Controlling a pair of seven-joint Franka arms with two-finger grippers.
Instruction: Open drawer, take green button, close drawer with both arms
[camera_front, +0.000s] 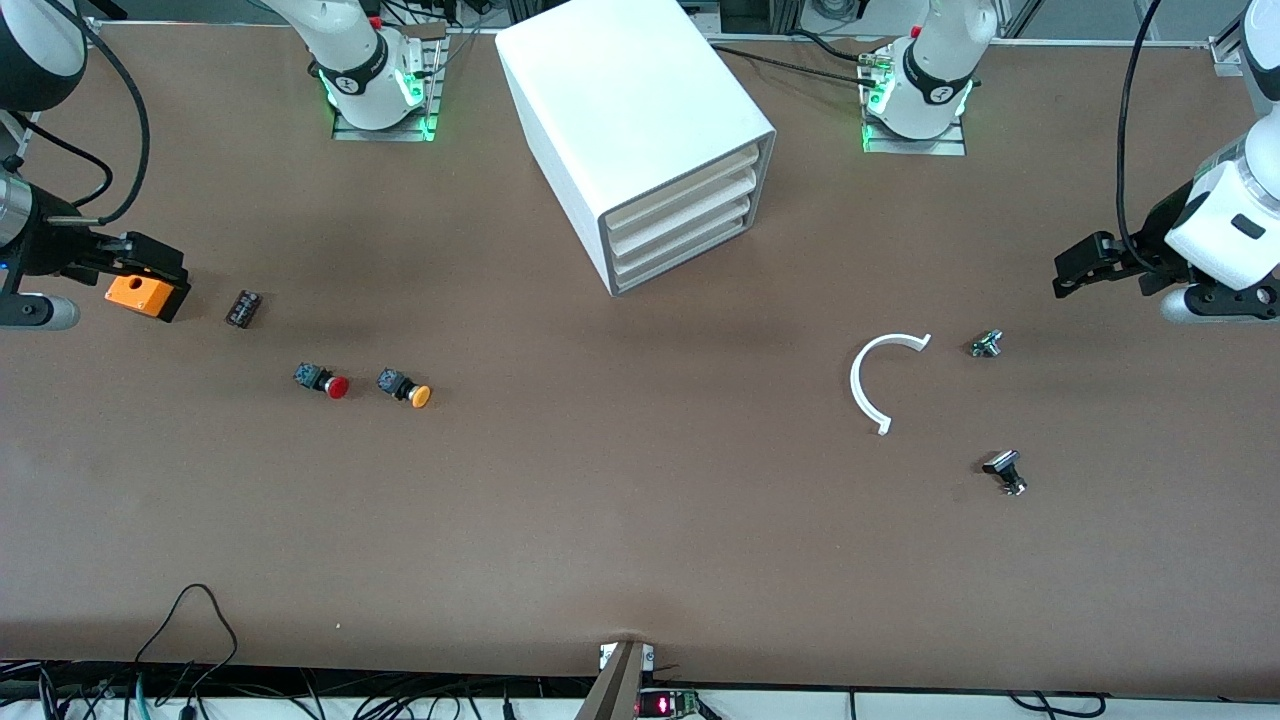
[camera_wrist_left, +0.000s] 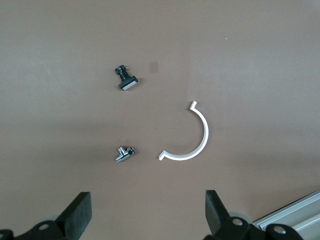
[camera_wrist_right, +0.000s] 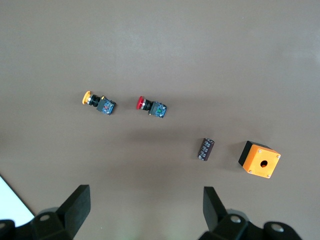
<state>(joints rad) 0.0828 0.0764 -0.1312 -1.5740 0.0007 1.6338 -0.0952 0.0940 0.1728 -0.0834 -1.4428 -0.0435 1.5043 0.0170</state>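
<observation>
drawer (camera_front: 685, 262) shut; both grippers (camera_wrist_left: 145, 212) (camera_wrist_right: 145, 210) open, well apart.

A brown table (camera_front: 620, 520) is seen carrying a white cabinet (camera_front: 640, 130) between the arm bases. Toward the right arm's end are laid an orange box (camera_front: 138, 294), a small dark cylinder (camera_front: 243, 308), a red-capped button (camera_front: 324, 381) and an orange-capped button (camera_front: 405, 387). Toward the left arm's end are laid a white curved strip (camera_front: 873, 378) and two small metal parts (camera_front: 987, 344), (camera_front: 1006, 471).
</observation>
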